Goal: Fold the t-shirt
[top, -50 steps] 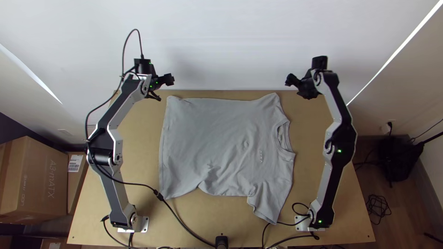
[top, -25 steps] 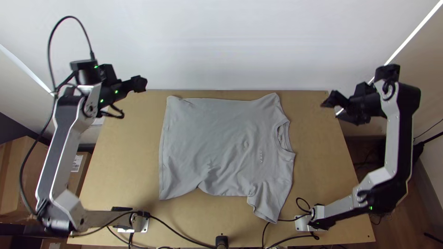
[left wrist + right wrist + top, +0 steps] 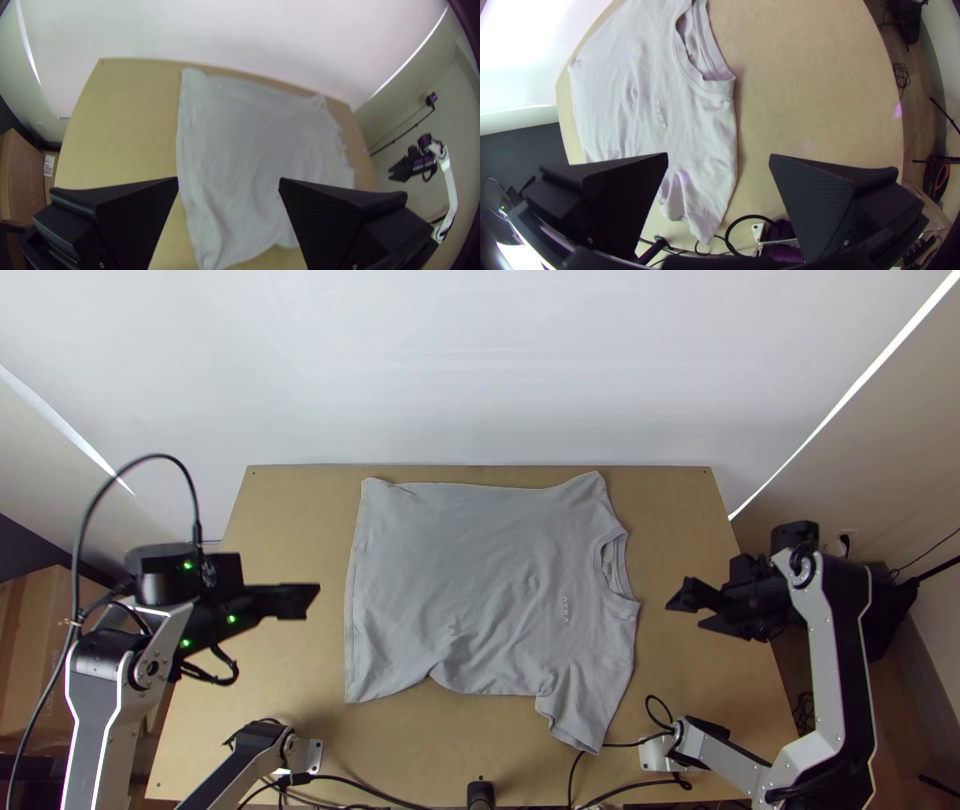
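We've pulled our left gripper (image 3: 312, 601) and right gripper (image 3: 685, 615) back toward the near edge of the tabletop (image 3: 270, 505) since the last frame; the t-shirt (image 3: 470, 580) hasn't budged. It's spread out mid-tabletop, a bit wrinkled, hem (image 3: 354, 600) facing the left edge, collar (image 3: 618, 570) facing the right, one sleeve (image 3: 580, 715) pointing toward the near edge. We've got the fingers (image 3: 135, 215) spread wide on both, left one beside the hem, right one beside the collar.
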Controlling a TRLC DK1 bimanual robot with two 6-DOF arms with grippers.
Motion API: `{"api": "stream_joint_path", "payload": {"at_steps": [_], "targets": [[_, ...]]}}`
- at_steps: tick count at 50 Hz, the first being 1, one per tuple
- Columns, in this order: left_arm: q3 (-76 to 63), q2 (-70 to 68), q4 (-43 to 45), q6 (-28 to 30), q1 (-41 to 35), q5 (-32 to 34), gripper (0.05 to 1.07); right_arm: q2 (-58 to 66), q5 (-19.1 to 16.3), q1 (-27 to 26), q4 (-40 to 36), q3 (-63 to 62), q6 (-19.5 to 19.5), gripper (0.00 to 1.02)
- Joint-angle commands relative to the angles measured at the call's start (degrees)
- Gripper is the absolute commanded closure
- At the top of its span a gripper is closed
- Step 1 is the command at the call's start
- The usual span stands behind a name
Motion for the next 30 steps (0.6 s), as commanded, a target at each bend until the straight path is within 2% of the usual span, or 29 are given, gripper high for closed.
{"api": "stream_joint_path", "payload": {"at_steps": [1, 7, 19, 26, 30], "targets": [[-4.7, -2.5, -4.5, 5.9, -0.3, 0.8, 0.11, -1.6, -0.5, 0.5, -0.9, -5.8, -0.5, 0.16], [-6.7, -4.3, -7.2, 10.5, 0.9, 0.2, 0.11, -0.8, -0.5, 1.3, -0.9, -11.3, -0.2, 0.16], [-8.5, -4.0, -9.6, 12.7, 0.9, 0.0, 0.11, 3.9, -0.6, 6.7, -0.7, -17.9, 0.2, 0.16], [-8.8, -3.9, -9.9, 12.7, 0.7, 0.0, 0.11, 7.8, -0.6, 7.5, 2.0, -20.3, 0.1, 0.17], [-9.1, -4.0, -9.9, 12.9, 0.8, -0.1, 0.11, 9.7, -0.6, 7.9, 4.9, -20.8, 0.2, 0.31]]}}
